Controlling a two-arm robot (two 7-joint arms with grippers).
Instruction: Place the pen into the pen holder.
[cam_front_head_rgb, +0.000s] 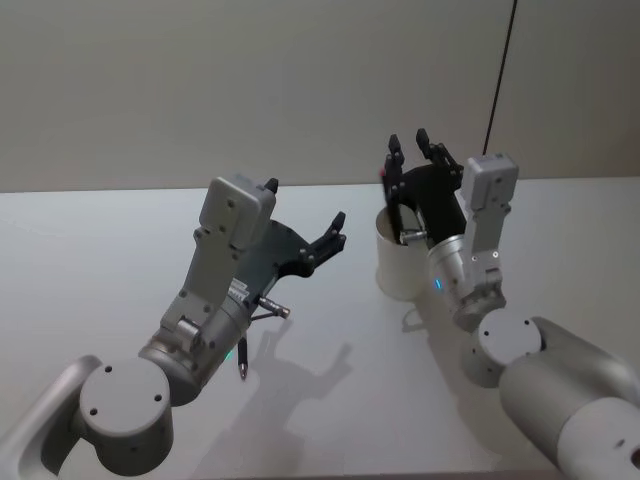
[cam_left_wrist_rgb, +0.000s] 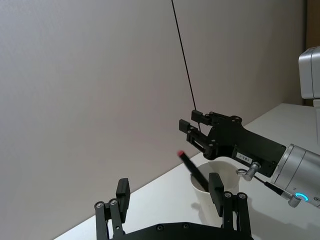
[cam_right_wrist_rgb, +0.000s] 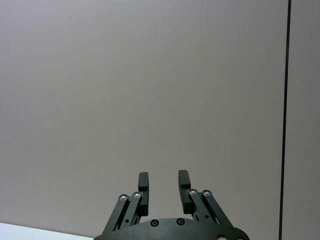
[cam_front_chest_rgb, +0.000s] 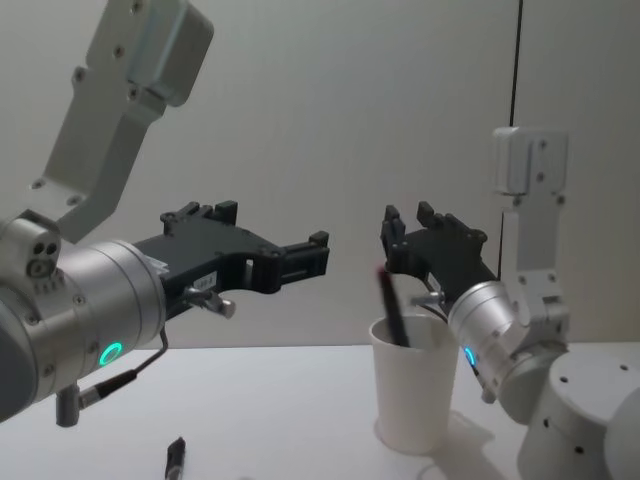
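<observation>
pen (cam_front_chest_rgb: 394, 310) is in the pen holder (cam_front_chest_rgb: 410, 392): black body, red top end. it leans toward the robot's left, with the top sticking out above the rolled rim. its lower part is hidden inside the pen holder. in the head view the right gripper (cam_front_head_rgb: 409, 142) covers most of the pen, and just a bit of red shows beside it. the left wrist view gives the cleanest look at the pen, though a finger (cam_left_wrist_rgb: 216, 186) of the left gripper cuts across the pen holder's wall there.

pen holder stands upright on the white table (cam_front_head_rgb: 120, 240), on the robot's right side. in the head view its right side is hidden behind the right arm.

right gripper hangs just above the rim, fingers tilted upward. pincer is apart with nothing between the pads. whether it clears the pen is hard to make out; the chest view shows the red end just beside it.

left gripper (cam_front_head_rgb: 335, 232) hovers above the table, left of the pen holder, near it but apart, aimed toward it. pincer apart, empty.

small dark object (cam_front_chest_rgb: 176, 455) sits on the table under the left arm, too small to identify.
</observation>
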